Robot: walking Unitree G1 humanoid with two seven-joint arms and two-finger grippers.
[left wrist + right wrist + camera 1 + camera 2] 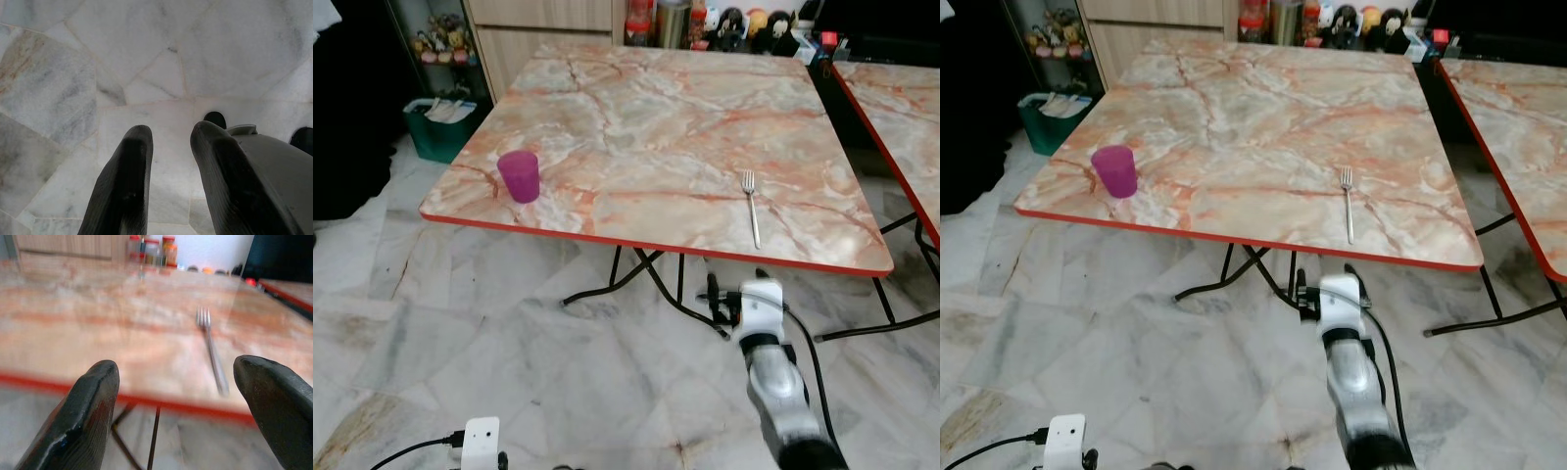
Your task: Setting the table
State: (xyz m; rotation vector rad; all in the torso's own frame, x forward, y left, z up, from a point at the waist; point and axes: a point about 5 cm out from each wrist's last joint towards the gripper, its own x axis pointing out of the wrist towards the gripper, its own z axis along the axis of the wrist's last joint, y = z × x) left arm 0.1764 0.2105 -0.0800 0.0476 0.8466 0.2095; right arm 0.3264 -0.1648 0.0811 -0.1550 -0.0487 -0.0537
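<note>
The fork [751,208] lies flat on the marble-patterned table [656,127], toward the near right of the top, its tines pointing to the far side and its handle ending just short of the red-trimmed near edge. The table is square, pink and orange veined, standing on thin black folding legs [636,279] over a floor of pale marble tiles [460,343]. A second table [901,108] of the same pattern stands just to the right, apart from the first by a narrow gap.

A purple cup [519,176] stands upright near the near left corner of the table, well apart from the fork; what it holds cannot be told. On the floor beyond the far left corner sits a green bin [435,127] with papers or cloths in it. Along the far side, jars and bottles [671,22] and small figures [744,24] are lined up against the wall, beside a wooden cabinet [543,29].

The right gripper [183,401] hangs just outside the table's near edge, slightly above the top, in front of the fork, its two black fingers [83,416] spread wide with nothing between them. The left gripper [171,161] hangs low at the near left, pointing at the floor tiles, its fingers parted with a gap and holding nothing.
</note>
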